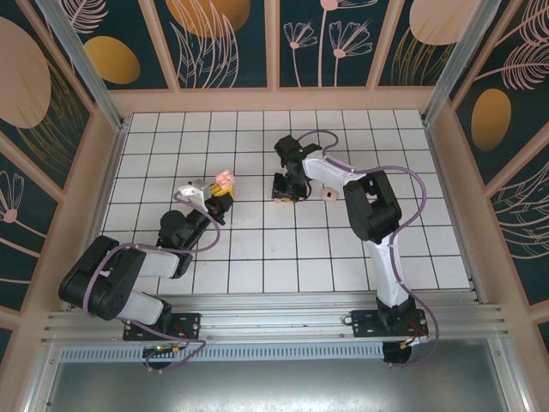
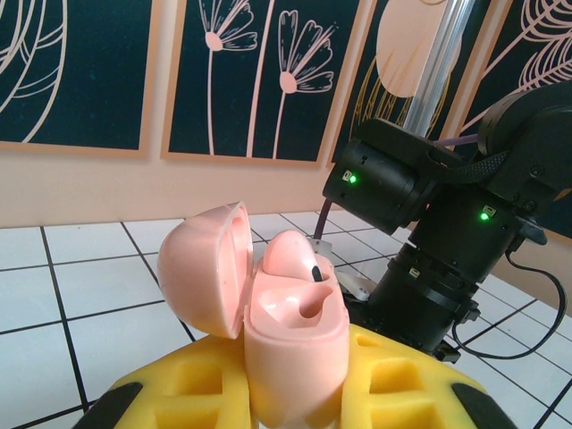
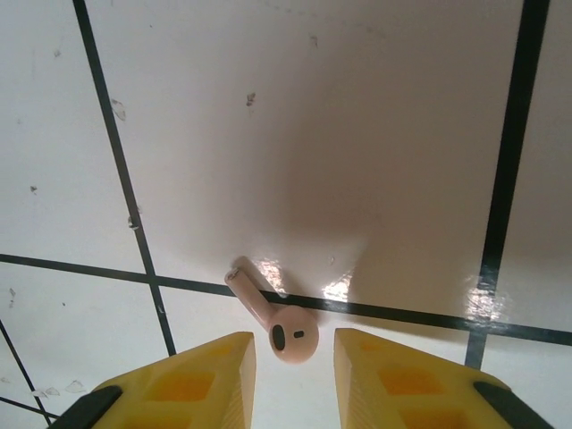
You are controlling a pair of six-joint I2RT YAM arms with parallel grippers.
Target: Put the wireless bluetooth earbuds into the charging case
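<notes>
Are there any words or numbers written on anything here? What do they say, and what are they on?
No words, numbers or brand names can be read anywhere.
charging case: plain pink, no writing.
loose earbud: only a dark spot, no letters.
wall panels: flower drawings, no text.
right arm: two green lights, no label that can be read.

Left jaws clamped, right jaws apart.
</notes>
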